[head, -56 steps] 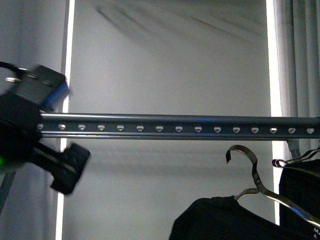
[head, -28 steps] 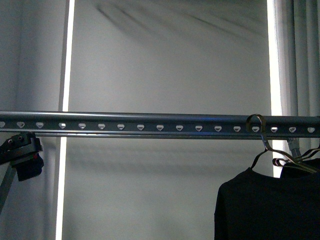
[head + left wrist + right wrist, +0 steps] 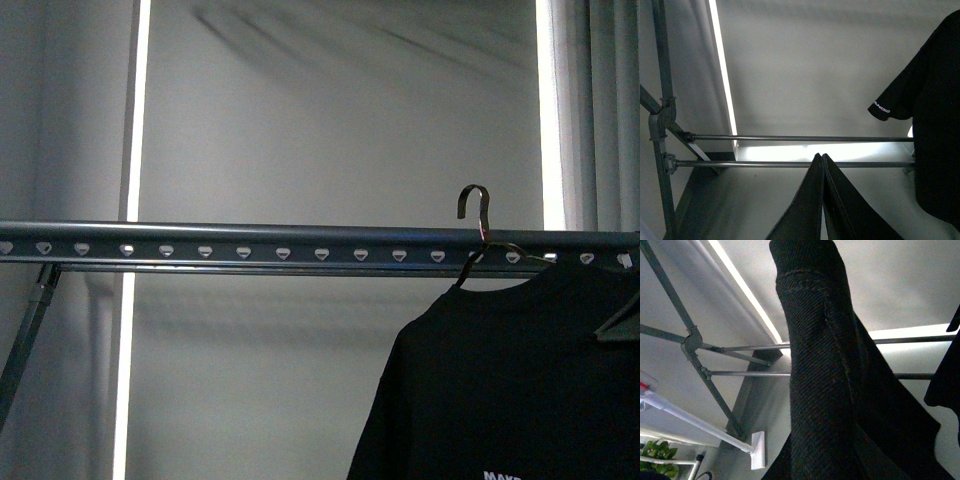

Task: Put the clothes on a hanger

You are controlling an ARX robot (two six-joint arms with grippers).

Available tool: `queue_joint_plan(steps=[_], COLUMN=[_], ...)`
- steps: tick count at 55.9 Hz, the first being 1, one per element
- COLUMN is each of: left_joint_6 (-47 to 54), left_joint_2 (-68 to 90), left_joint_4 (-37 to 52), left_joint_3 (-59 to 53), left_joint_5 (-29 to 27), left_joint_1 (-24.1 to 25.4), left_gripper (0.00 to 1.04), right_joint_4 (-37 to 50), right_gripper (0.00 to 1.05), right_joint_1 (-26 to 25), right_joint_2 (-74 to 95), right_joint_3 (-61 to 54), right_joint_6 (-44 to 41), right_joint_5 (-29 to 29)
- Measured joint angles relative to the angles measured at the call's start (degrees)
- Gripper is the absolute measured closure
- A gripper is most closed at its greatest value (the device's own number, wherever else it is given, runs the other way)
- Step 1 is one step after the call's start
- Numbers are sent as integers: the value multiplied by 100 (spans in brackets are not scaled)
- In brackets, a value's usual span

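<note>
Above rail (image 3: pixel 300 245) top edge, rightward: T-shirt (image 3: pixel 500 380) hook (image 3: pixel 474 203).

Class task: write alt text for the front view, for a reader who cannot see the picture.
A black T-shirt hangs at the right from a bronze hanger hook that rises above a long grey rail with a row of small holes, spanning the view. Behind is a pale wall with bright vertical strips.

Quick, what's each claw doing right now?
Left gripper: closed, holding nothing.
Right gripper: cannot be told; black T-shirt covers its view.
</note>
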Motion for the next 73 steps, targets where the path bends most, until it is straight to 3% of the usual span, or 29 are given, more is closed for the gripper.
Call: queue_joint_plan(steps=[18,39,45,55,60,65,71,73], left_joint_6=[7,7,9,22,24,24,24,24], left_joint_2=[-1021,-2221,-2586,-2874,-3272,-3622,-3947,-4015], left_joint_4=[-125,-811,-1078,-1128,-1484,-1829,-2140,-2205], left_joint_3=[-879,-1381,-1497,-1631,-1631,-1631,-1631,-1631], left_joint_5=[-2,-4,-2,-17,-13,-11,-9,-11], left_joint_1=[0,0,0,0,0,0,0,0], left_gripper=[101,101,101,101,101,101,101,101], right_joint_4=[-374,184,667,1532,1923,2846,3978,3880], right_gripper=[96,96,74,48,26,6,7,9], right_joint_1=[-33,68,352,634,754,721,669,732], right_joint_2=[640,669,319,-433,-1145,-2094,-3681,-4166], right_joint_3=[761,48,-592,-1523,-2337,-3274,-4487,-4677], right_joint_6=[466,444,372,273,118,-79,-247,-358], right_joint_5=[422,439,339,299,219,721,1161,1528])
